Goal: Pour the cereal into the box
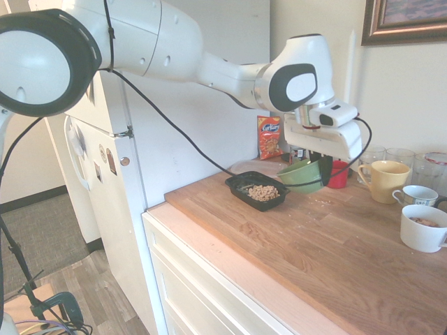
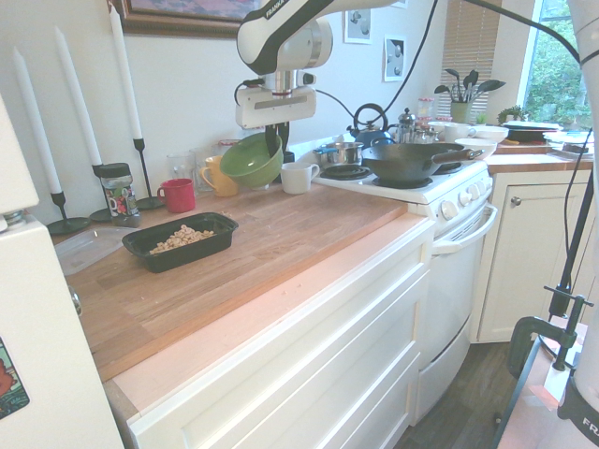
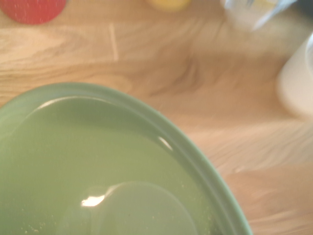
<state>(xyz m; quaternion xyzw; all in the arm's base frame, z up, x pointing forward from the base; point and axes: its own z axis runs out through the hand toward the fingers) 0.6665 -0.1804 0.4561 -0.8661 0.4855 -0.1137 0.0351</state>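
The box point(image 1: 257, 190) point(image 2: 180, 240), a shallow black tray, sits on the wooden counter point(image 1: 328, 237) near the fridge side, with the cereal point(image 1: 262, 192) point(image 2: 181, 238) heaped inside it. My gripper point(image 1: 323, 166) point(image 2: 272, 148) hangs to the stove side of the box, shut on the rim of a green bowl point(image 1: 301, 174) point(image 2: 251, 159). The bowl is nearly upright, just above the counter. Up close in the wrist view, the green bowl point(image 3: 98, 171) looks empty inside.
Behind the bowl stand a red cup point(image 1: 339, 174) point(image 2: 178, 195), a yellow mug point(image 1: 383, 180), glasses point(image 1: 399, 158) and white mugs point(image 1: 422, 226) point(image 2: 298, 177). A spice jar point(image 2: 118, 195), candles point(image 2: 126, 61) and a snack bag point(image 1: 269, 137) line the wall. The stove point(image 2: 402, 182) lies beyond.
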